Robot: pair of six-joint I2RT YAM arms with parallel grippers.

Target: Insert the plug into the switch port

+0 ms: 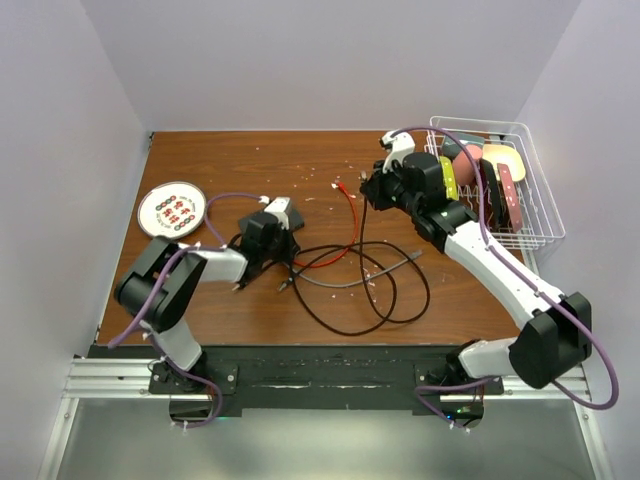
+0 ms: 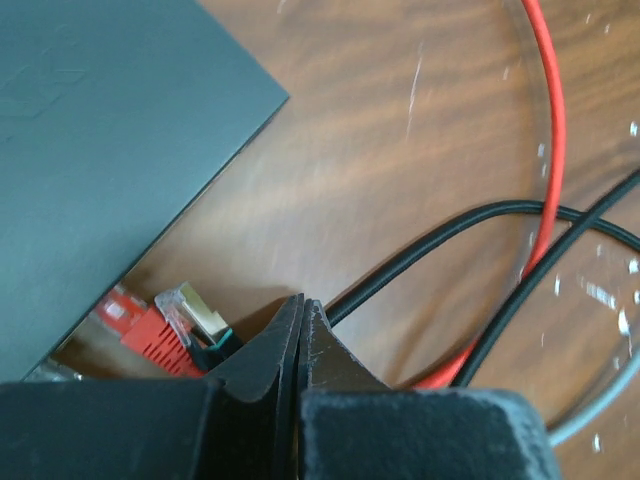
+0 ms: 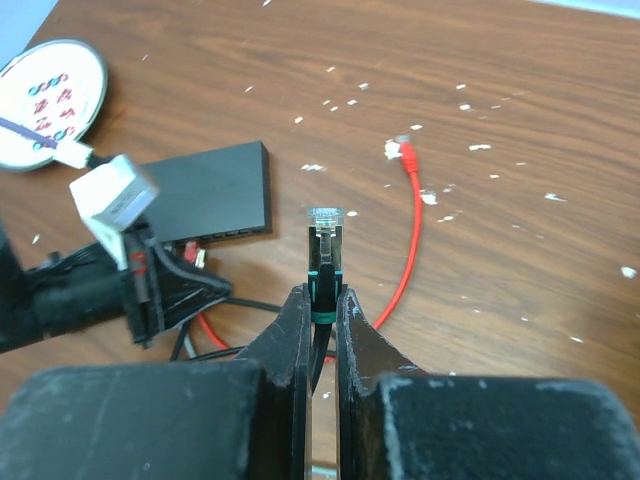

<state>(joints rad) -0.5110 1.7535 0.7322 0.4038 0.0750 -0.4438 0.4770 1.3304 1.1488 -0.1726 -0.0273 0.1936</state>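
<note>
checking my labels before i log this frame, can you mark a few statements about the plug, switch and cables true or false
1. The right gripper grips a black plug. True.
2. That plug is seated in the switch. False: it is held up, apart from the switch.
3. The red cable has a free end lying on the table. True.
4. The wire basket stands at the table's left edge. False: it stands at the far right corner.
</note>
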